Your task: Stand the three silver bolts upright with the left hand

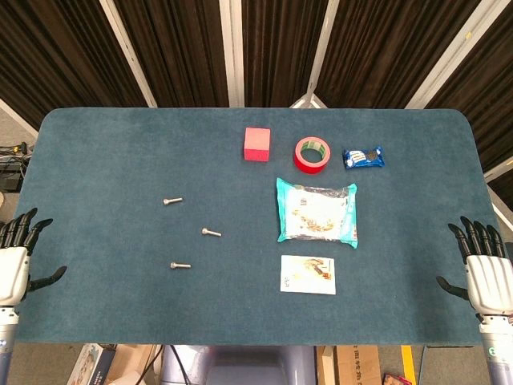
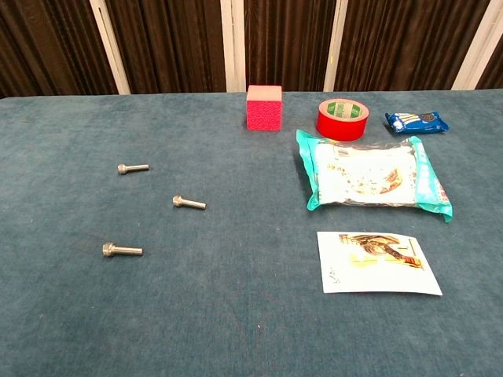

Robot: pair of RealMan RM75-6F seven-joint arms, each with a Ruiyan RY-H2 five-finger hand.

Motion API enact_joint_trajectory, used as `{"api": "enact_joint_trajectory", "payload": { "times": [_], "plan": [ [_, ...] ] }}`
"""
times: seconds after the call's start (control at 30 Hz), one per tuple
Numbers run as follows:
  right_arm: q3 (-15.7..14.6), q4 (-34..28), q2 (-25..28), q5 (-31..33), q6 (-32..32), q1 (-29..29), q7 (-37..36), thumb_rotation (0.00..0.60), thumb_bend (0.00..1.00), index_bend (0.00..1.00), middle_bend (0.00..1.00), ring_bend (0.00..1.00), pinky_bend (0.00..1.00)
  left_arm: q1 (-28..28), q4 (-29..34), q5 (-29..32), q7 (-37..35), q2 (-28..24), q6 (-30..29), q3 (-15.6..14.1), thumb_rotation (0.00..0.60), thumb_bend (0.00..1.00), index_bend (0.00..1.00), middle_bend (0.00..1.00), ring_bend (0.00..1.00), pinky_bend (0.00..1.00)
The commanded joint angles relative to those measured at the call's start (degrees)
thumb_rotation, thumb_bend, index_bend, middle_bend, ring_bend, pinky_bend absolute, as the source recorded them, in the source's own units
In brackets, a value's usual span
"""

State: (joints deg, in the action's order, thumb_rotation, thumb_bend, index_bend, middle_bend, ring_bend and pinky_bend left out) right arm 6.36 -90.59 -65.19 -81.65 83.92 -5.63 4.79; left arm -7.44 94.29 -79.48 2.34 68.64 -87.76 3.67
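Three bolts (image 1: 172,200) (image 1: 211,233) (image 1: 180,265) lie flat left of centre; your left hand (image 1: 18,253) waits lower left, fingers apart, empty. Pinch carelessly and you may roll one away.

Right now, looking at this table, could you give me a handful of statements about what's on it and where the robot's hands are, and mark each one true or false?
1. All three silver bolts lie on their sides. True.
2. The left hand is holding a bolt. False: it is open at the table's near left edge, touching no bolt.
3. The red tape roll sits between the red block and the blue snack packet. True.
4. The red block rests on top of the teal bag. False: it stands on the table, apart from the bag.
5. The right hand is open. True.
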Motion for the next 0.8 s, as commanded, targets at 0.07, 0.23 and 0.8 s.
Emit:
{"api": "enact_joint_trajectory", "payload": {
  "times": [0.07,0.23,0.8],
  "plan": [
    [0.1,0.0,0.1,0.3,-0.2,0.0,-0.2,0.600,0.02,0.14,0.06,0.00,0.00,0.2,0.0,0.0,-0.3,0.2,-0.3,0.3,0.600,0.26,0.19,0.00,0.00,0.00],
    [-0.3,-0.7,0.5,-0.3,0.3,0.3,-0.3,0.600,0.02,0.14,0.06,0.00,0.00,0.5,0.7,-0.8,-0.4,0.0,-0.3,0.0,0.600,0.26,0.19,0.00,0.00,0.00],
    [-0.6,-2.1,1.1,0.2,-0.4,0.5,-0.1,0.600,0.02,0.14,0.06,0.00,0.00,1.0,1.7,-1.7,-0.2,-0.5,0.5,-0.3,0.600,0.26,0.23,0.00,0.00,0.00]
  ]
}}
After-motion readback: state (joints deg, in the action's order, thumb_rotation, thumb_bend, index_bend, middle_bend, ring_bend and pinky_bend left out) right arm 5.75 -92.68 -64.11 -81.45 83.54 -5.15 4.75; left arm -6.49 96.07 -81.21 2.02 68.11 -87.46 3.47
